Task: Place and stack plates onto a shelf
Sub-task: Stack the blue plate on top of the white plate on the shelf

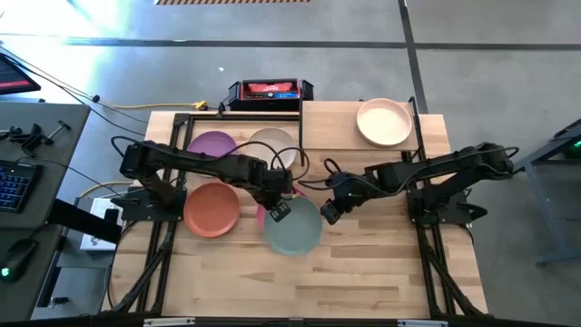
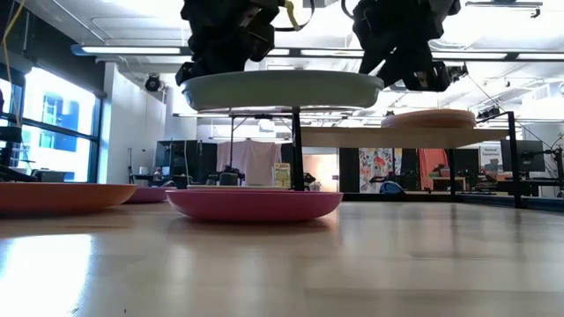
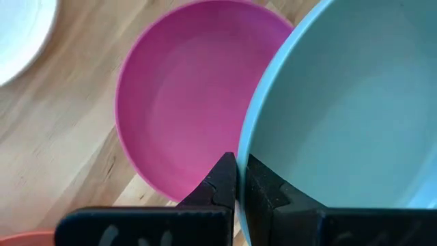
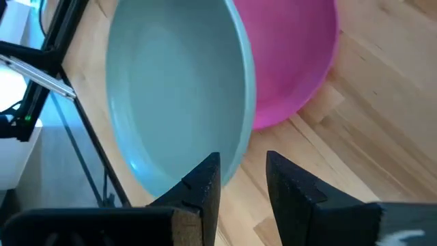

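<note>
Now left gripper clamps teal plate rim; right gripper open.

No readable text anywhere. The red-and-black box at 12 o'clock beyond the table edge has a pale label, too small to read. In the low view, colourful posters on the far wall and a small yellow-green sign show print, illegible. Nothing written on plates.

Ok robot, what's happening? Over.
Left end effector shut on teal plate rim, lifted. Right end effector open beside it. Pink plate directly underneath.
</note>
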